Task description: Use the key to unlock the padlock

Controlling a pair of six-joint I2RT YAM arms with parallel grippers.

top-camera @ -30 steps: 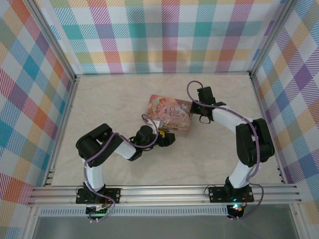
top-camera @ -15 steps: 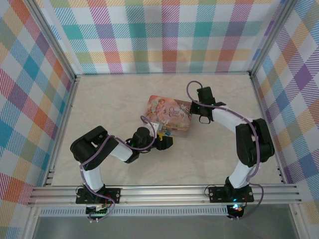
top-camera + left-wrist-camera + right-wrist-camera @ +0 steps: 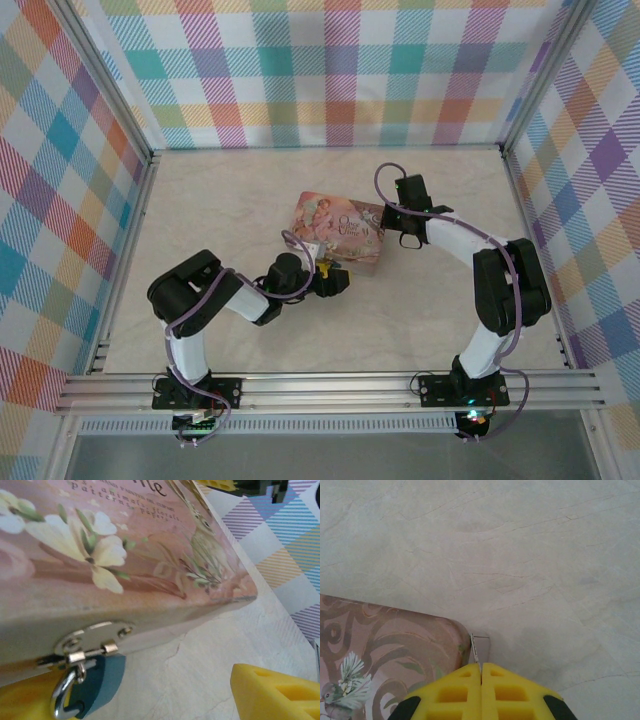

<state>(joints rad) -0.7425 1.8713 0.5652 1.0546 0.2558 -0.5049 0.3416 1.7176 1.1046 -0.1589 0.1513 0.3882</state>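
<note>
Left gripper (image 3: 150,697): the jaws stand wide apart and grip nothing. One yellow finger (image 3: 275,695) is clear of the padlock on one side. The other finger shows as a yellow blur right against the padlock's other side.
Right gripper (image 3: 481,669): the yellow pads are pressed together. A thin, flat silvery piece, taken to be the key (image 3: 481,650), sticks out from between their tips.
Padlock (image 3: 95,682): small, dark blue-grey body with a bright metal shackle. It hangs from the hasp on the near side of the tin, in the gap between the left fingers, with the shackle looped through the hasp.
Hasp (image 3: 87,642): silvery plate fixed to the tin's near wall, just under the lid edge.
Key position: its tip is just beside a rounded corner at the tin's right side, low over the table. Whether it touches the tin cannot be told.
Tin (image 3: 340,228): pink, flower-and-bird printed rectangular box lying flat, lid up, near the middle of the table. The left gripper is at its near side and the right gripper at its right edge.
Table (image 3: 520,540): pale marbled surface.
</note>
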